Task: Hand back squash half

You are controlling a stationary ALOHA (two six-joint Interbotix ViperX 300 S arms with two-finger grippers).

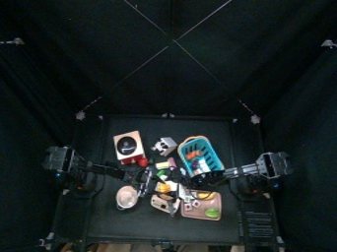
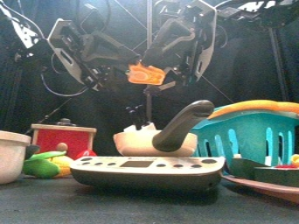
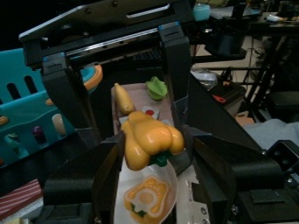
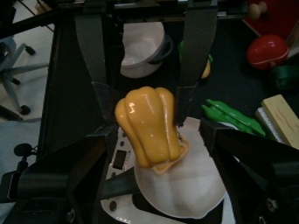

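Note:
The squash half (image 2: 143,73) is orange-yellow and hangs in mid-air above the table's middle, between both grippers. My left gripper (image 2: 124,75) comes at it from the left and my right gripper (image 2: 169,75) from the right. In the left wrist view the squash half (image 3: 151,142) sits between that gripper's jaws, with the other gripper's fingers (image 3: 176,79) reaching in behind it. In the right wrist view the squash half (image 4: 153,128) fills the gap between the jaws. Both grippers appear shut on it. In the top view the grippers meet near the squash half (image 1: 168,178).
Below stand a teal basket (image 2: 253,133), a red box (image 2: 65,139), a white bowl (image 2: 10,154), a green pepper (image 2: 47,164), a flat grey device (image 2: 146,171) with a dark handle (image 2: 183,122) behind it, and a pinkish tray (image 1: 206,206).

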